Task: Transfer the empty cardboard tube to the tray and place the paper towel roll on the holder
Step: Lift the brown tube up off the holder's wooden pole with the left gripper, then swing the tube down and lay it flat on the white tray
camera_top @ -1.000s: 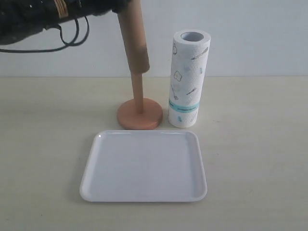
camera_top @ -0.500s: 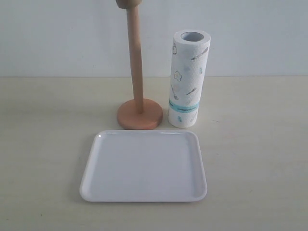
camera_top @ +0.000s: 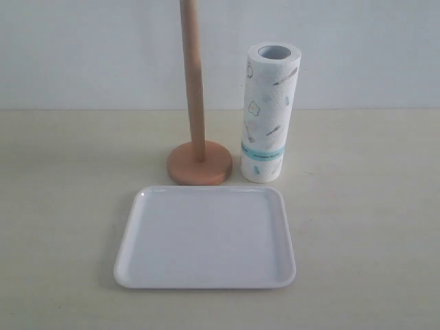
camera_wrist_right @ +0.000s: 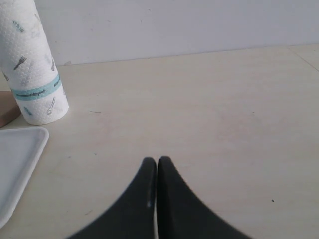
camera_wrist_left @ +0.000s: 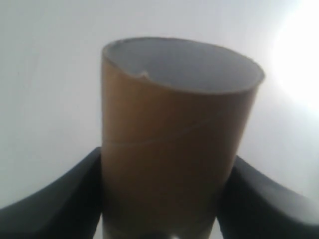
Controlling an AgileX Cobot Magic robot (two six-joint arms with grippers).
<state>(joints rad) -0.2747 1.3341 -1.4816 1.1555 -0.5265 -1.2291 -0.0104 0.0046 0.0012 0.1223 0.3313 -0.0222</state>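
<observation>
The brown cardboard tube (camera_wrist_left: 174, 139) fills the left wrist view, and my left gripper (camera_wrist_left: 164, 194) is shut on it, a black finger pressed against each side. Neither that tube nor the left gripper shows in the exterior view. There the wooden holder (camera_top: 197, 137) stands bare, its thin pole running up out of frame. Just to its right the paper towel roll (camera_top: 269, 113) stands upright, also seen as the paper towel roll (camera_wrist_right: 35, 64) in the right wrist view. The white tray (camera_top: 206, 237) lies in front, holding nothing. My right gripper (camera_wrist_right: 157, 162) is shut over bare table.
The pale table (camera_top: 364, 206) stretches wide to the right of the tray and the roll. A white wall (camera_top: 371, 55) backs the scene. One corner of the tray (camera_wrist_right: 17, 164) shows in the right wrist view.
The cardboard tube rose up off the holder's pole and left the top of the exterior view, along with the left arm. The pole now stands bare.
</observation>
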